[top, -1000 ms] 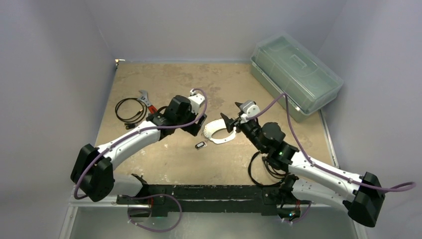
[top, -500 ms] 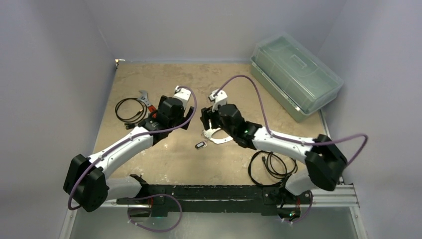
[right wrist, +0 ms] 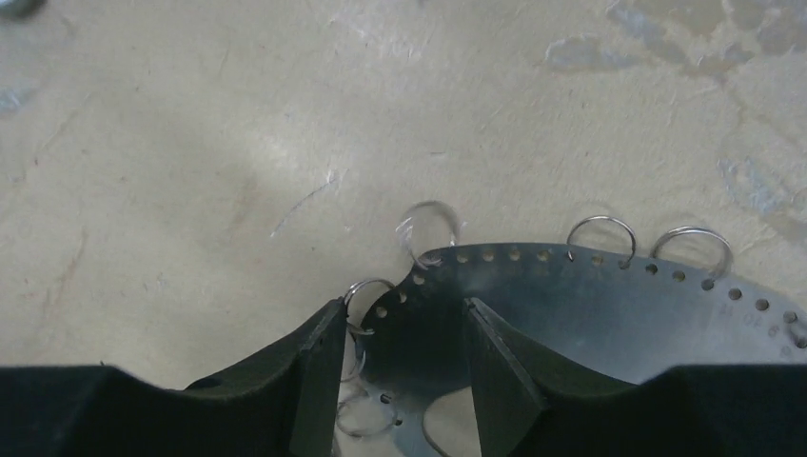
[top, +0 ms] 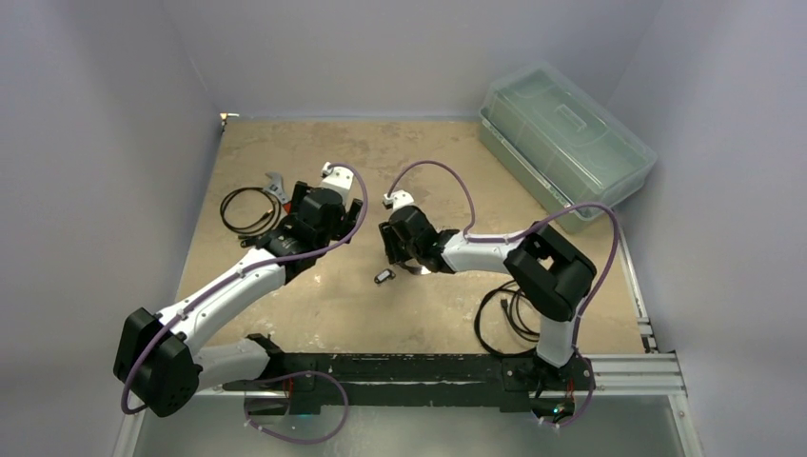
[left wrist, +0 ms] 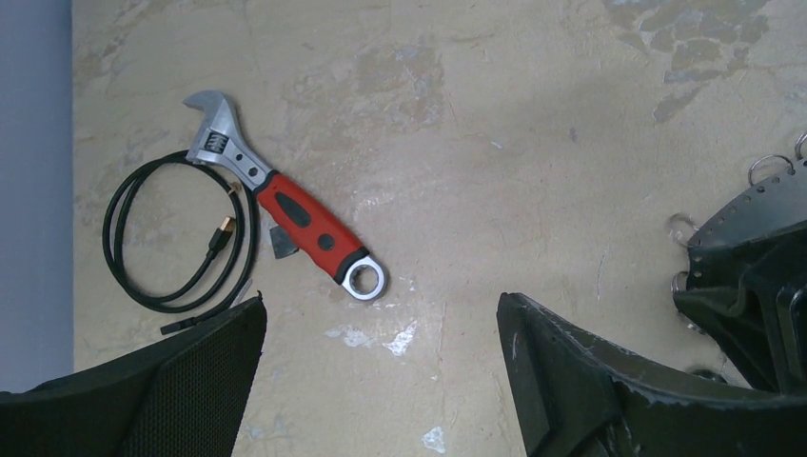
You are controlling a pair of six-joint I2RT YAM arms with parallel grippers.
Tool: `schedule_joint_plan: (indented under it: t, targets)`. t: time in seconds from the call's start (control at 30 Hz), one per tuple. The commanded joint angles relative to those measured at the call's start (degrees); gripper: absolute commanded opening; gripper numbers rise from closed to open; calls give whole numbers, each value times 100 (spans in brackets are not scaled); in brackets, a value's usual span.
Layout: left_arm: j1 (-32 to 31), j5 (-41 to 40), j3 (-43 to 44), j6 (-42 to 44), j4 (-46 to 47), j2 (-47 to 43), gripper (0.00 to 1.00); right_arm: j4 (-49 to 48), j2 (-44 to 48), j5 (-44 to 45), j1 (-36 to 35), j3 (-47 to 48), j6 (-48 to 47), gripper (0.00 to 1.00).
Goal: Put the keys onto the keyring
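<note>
The keyring (right wrist: pixel 590 305) is a flat silver crescent plate with a row of holes and several small wire rings along its rim. In the top view my right gripper (top: pixel 395 246) covers most of it. That gripper (right wrist: pixel 404 305) is closing, its jaws straddling one end of the plate, and the left finger (right wrist: pixel 319 362) touches a small ring. The key (top: pixel 383 277), tiny with a black head, lies on the table just in front of it. My left gripper (top: pixel 322 221) is open and empty (left wrist: pixel 381 300) above bare table. The keyring's edge (left wrist: pixel 752 205) shows at its right.
A red-handled wrench (top: pixel 279 193) (left wrist: pixel 305 224) and a coiled black cable (top: pixel 246 209) (left wrist: pixel 176 238) lie at the left. A clear lidded plastic box (top: pixel 566 143) stands at the back right. Another black cable (top: pixel 509 314) lies near the right arm's base. Walls enclose the table.
My right arm swung left and came down over the keyring's end. My left gripper drew back left, away from the keyring, toward the wrench. The key stayed put.
</note>
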State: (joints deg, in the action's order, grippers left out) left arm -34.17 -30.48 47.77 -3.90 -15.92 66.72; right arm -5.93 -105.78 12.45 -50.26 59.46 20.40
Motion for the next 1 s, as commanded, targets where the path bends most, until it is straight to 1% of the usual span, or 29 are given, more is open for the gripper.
schedule_joint_plan:
  t: [0.0,0.1,0.2,0.3,0.4,0.47,0.63,0.87,0.93,0.97]
  targets:
    - [25,-105,-31,-49,70,-105,90,332,-135,273,208,58,69,48]
    - [25,-122,-37,-41,78,-99,90,567,7,527,279,-148,-12,45]
    - [25,-121,-17,-27,88,-67,89,537,426,541,280,-441,-136,45]
    - [25,-128,7,-15,89,-21,89,530,668,374,280,-610,-243,47]
    - [25,-141,16,-6,87,-1,89,315,776,280,280,-734,-280,52]
    - [25,-174,14,-6,96,-14,89,193,733,177,280,-686,-298,54]
    - [28,-283,-13,-5,121,-33,89,-191,571,-425,280,-407,-289,55]
    - [34,-424,-22,20,149,-78,89,-408,356,-1130,280,122,-485,55]
    - [34,-448,-35,25,157,-104,89,-527,392,-1147,280,142,-564,56]
    - [34,-462,-39,27,174,-105,89,-495,422,-997,280,171,-572,58]
